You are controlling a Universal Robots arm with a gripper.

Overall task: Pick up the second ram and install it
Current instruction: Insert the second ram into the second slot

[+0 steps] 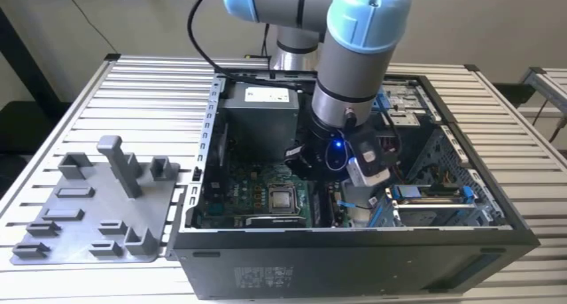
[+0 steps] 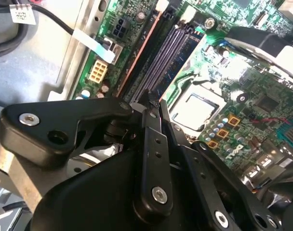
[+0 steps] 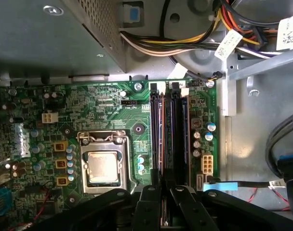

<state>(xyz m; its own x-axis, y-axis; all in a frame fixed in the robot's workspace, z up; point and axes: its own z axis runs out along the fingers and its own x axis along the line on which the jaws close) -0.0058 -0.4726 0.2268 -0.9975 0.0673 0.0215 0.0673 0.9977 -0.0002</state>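
My gripper (image 1: 312,166) is down inside the open computer case, right over the motherboard's memory slots (image 3: 156,134). In both wrist views its black fingers (image 2: 151,120) stand pressed close together. A thin dark strip, the second ram (image 3: 169,139), runs out from between them in line with the slots. It also shows as a dark bluish band (image 2: 168,55) beside an orange-edged slot. The gripper (image 3: 163,188) hides the stick's near half, and how deep it sits in the slot cannot be made out. The processor socket (image 3: 104,166) lies just beside the slots.
A grey plastic tray (image 1: 84,214) with upright posts lies outside the case at the exterior view's left. The power supply (image 1: 259,108) and cable bundles (image 3: 194,41) sit at the far end of the slots. Drive bays with blue tabs (image 1: 425,198) fill the case's right side.
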